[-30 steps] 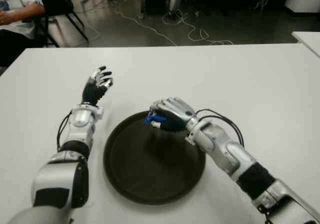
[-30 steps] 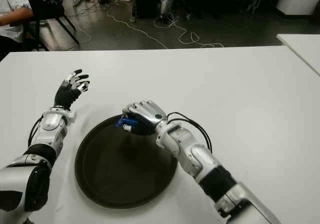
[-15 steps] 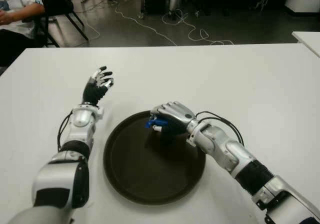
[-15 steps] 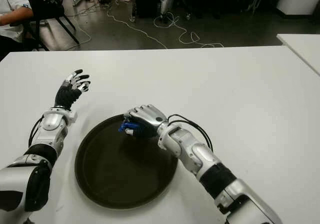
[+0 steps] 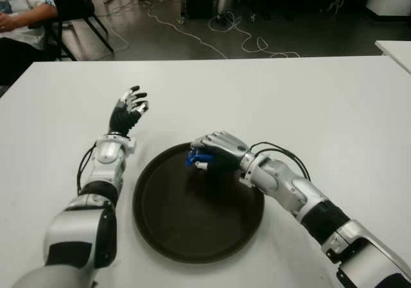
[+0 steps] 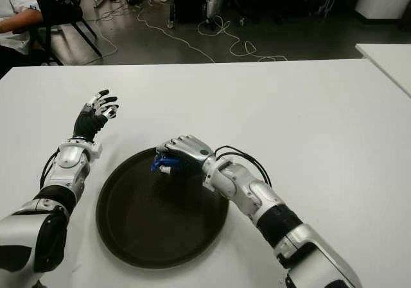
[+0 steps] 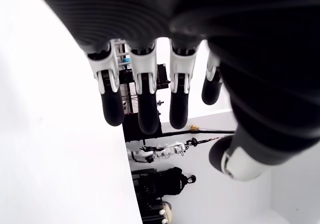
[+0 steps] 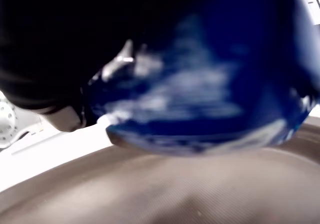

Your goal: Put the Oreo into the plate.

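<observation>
A dark round plate [image 5: 167,230] lies on the white table [image 5: 308,101] in front of me. My right hand [image 5: 204,158] hovers over the plate's far rim, its fingers curled around a blue Oreo pack [image 5: 194,157]. The right wrist view shows the same blue Oreo pack [image 8: 200,99] held close above the plate's ribbed surface [image 8: 150,194]. My left hand [image 5: 130,103] shows left of the plate, raised, with fingers spread and nothing in it, as the left wrist view's fingers [image 7: 145,99] confirm.
A seated person [image 5: 22,18] is at the far left beyond the table. Cables [image 5: 225,40] trail over the dark floor behind. A second white table's corner [image 5: 395,49] shows at the right edge.
My right hand has lowered slightly over the plate's far rim, still holding the Oreo pack. My left hand has shifted a little to the right.
</observation>
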